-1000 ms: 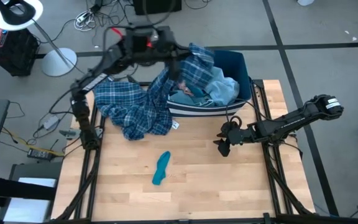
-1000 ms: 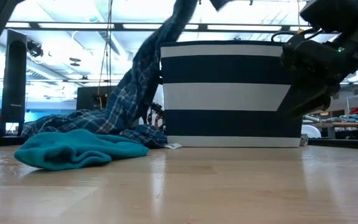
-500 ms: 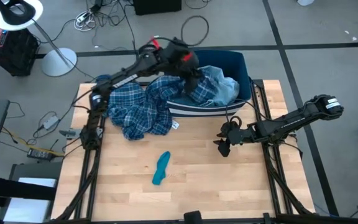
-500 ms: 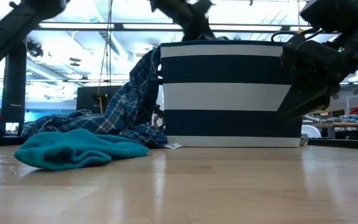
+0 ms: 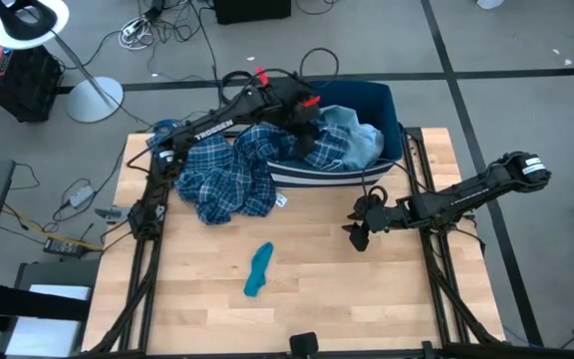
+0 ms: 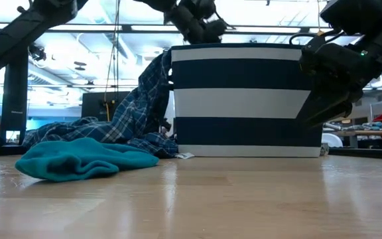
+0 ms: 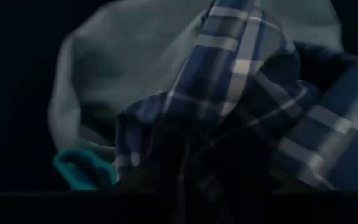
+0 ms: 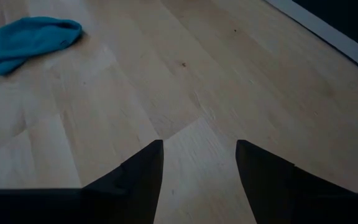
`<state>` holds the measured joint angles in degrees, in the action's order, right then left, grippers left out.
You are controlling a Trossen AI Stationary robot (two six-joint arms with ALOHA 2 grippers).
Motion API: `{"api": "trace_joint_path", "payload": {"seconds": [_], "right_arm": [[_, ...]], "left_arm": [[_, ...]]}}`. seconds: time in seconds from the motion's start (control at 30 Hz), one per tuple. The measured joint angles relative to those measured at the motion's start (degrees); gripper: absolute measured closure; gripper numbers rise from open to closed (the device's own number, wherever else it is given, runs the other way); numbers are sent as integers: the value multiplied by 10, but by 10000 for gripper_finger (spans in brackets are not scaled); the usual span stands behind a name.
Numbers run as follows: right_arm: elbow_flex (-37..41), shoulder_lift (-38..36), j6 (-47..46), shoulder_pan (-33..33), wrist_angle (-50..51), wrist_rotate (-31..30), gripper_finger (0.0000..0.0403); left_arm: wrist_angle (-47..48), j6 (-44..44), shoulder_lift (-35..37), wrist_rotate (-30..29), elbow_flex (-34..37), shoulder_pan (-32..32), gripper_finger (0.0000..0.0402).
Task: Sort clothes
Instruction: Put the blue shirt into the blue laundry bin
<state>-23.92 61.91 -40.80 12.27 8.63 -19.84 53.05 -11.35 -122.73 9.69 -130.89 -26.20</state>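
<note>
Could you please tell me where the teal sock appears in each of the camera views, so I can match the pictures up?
High view: teal sock lies on bare wood, lower centre, below the plaid shirt.
Low view: sock at left, in front of the shirt.
Left wrist view: not identifiable.
Right wrist view: sock at upper left.
Shared landmark: the wooden table.

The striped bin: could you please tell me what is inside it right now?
The bin holds a light-blue denim piece and part of the plaid shirt, which spills over its rim onto the table. The left gripper reaches in; anything beneath is covered.
</note>
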Motion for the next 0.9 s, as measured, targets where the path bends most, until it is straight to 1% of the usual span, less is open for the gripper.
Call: {"api": "trace_joint_path", "payload": {"seconds": [0.43, 0.7, 0.9], "right_arm": [[0, 0, 0, 0, 0, 0, 203], [0, 0, 0, 0, 0, 0, 206], [0, 0, 0, 0, 0, 0, 207]], "left_arm": [[39, -21, 129, -15, -1, -1, 273], [160, -25, 186, -25, 0, 0, 273], [205, -16, 215, -57, 0, 4, 273]]}}
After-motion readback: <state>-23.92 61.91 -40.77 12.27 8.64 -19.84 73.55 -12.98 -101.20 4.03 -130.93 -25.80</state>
